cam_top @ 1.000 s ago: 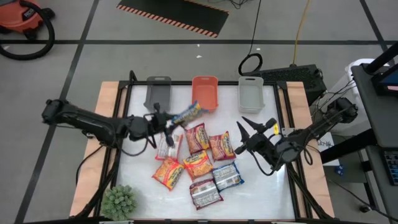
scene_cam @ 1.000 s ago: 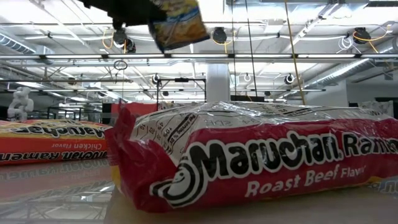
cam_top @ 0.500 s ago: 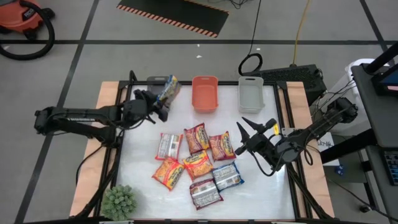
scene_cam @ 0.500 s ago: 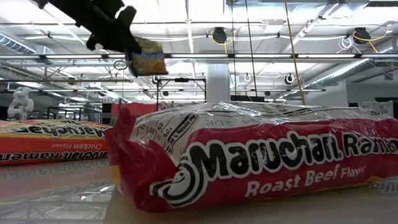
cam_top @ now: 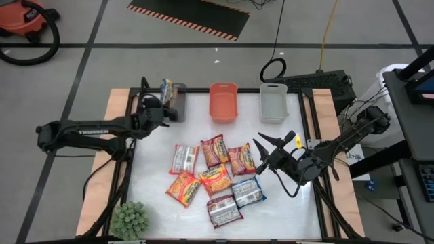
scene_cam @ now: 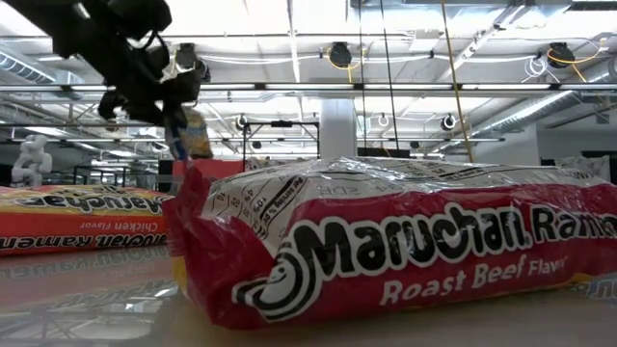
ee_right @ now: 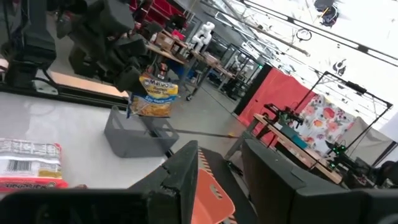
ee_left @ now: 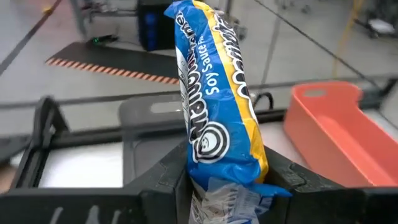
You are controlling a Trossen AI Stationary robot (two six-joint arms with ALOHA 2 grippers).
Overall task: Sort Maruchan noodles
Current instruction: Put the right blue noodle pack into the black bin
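Bench (cam_top: pixel 285 203) white; my left tool (cam_top: pixel 165 103) grips blue-yellow packet (ee_left: pixel 214 118) above dark grey bin (cam_top: pixel 175 97). Right tool (cam_top: pixel 261 150) part open beside packet pile (cam_top: pixel 213 177).

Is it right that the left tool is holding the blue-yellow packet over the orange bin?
Not quite. The left tool does hold the blue-yellow packet, but over the dark grey bin, not the orange bin. The high view shows it.
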